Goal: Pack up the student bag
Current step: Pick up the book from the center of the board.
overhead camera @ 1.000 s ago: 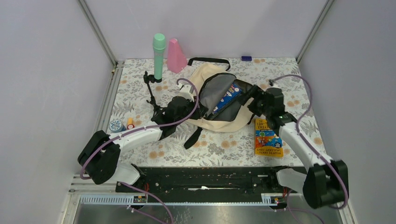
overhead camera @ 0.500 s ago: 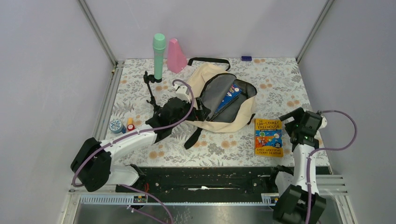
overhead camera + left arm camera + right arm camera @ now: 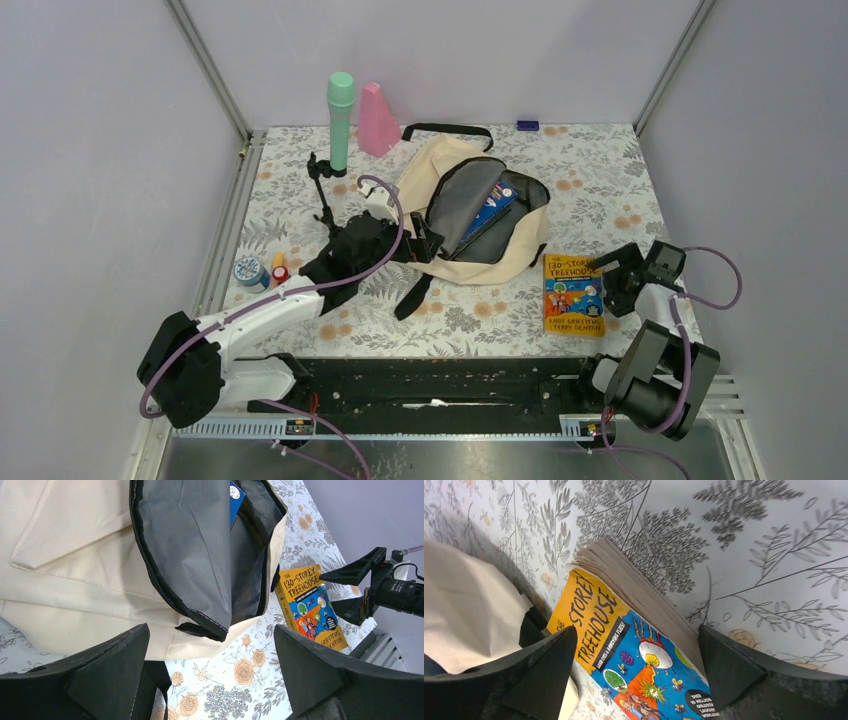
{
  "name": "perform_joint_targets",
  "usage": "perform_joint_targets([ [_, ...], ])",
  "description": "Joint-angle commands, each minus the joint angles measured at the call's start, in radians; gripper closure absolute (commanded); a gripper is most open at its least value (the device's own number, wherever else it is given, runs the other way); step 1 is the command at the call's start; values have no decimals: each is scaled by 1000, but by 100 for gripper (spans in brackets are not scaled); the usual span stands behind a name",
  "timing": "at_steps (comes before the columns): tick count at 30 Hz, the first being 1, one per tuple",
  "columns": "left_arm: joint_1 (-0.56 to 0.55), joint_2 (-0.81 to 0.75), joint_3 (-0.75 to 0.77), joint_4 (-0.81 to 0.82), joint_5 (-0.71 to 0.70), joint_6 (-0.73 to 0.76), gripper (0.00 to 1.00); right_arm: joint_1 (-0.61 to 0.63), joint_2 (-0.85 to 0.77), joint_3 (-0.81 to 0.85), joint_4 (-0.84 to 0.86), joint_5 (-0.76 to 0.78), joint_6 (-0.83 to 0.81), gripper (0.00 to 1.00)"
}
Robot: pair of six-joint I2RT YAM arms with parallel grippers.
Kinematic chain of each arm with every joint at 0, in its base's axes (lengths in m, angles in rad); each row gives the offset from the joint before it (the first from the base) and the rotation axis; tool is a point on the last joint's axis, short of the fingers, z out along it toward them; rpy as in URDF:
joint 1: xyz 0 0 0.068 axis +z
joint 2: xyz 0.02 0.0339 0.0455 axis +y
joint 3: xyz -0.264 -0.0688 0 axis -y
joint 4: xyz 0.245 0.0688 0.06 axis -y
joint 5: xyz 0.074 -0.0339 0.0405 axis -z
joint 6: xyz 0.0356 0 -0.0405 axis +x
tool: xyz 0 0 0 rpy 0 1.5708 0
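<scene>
The student bag (image 3: pixel 440 170) is cream with black trim and lies open in the middle of the table, showing its grey lining (image 3: pixel 190 555). A blue box (image 3: pixel 490 207) sits inside it. My left gripper (image 3: pixel 422 242) is open at the bag's near left rim and holds nothing; in its wrist view the left gripper (image 3: pixel 212 665) hovers over the tablecloth just short of the zipper edge. A yellow and blue book (image 3: pixel 573 293) lies flat to the right of the bag. My right gripper (image 3: pixel 608 280) is open at the book's right edge, and the right gripper (image 3: pixel 636 665) straddles the book's cover (image 3: pixel 624 645).
A tall green bottle (image 3: pixel 340 120) and a pink cone-shaped container (image 3: pixel 377 120) stand at the back. A small black tripod (image 3: pixel 325 200) stands left of the bag. A blue tape roll (image 3: pixel 248 270) and a small orange item (image 3: pixel 279 266) lie at the left. Walls enclose three sides.
My left gripper has opened, let go of the bag's rim and drawn back a little. My right arm swung away from the bag's right side down to the book.
</scene>
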Motion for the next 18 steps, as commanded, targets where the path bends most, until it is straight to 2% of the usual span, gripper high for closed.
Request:
perform_joint_targets([
  [1, 2, -28, -6, 44, -17, 19, 1, 59, -28, -11, 5, -86, -19, 3],
  [12, 2, -6, -40, 83, 38, -28, 1, 404, -122, -31, -54, -27, 103, 6],
  [18, -27, 20, -80, 103, 80, -50, 2, 471, -214, -106, -56, 21, 157, 8],
])
